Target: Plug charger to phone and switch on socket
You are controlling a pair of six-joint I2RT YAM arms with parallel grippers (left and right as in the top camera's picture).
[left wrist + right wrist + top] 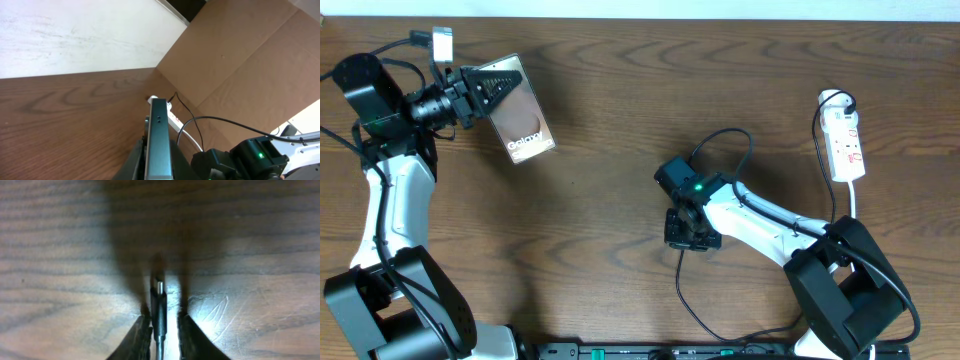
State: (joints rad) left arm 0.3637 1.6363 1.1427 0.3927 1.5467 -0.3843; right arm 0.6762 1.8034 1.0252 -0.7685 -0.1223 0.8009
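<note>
Phone (526, 126) w/ brown-silver screen

Phone (525, 120): one, far left
Charger (158, 305): one black cable, centre
Socket (847, 145): one, far right
Grippers: two, left gripper (500, 88), right gripper (687, 238)
Table (620, 80): one

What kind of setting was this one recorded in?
Probably an indoor robot test bench rather than a home: a dark wood-grain tabletop, a plain brown cardboard panel screening one side, and a narrow white power strip lying on it.
</note>
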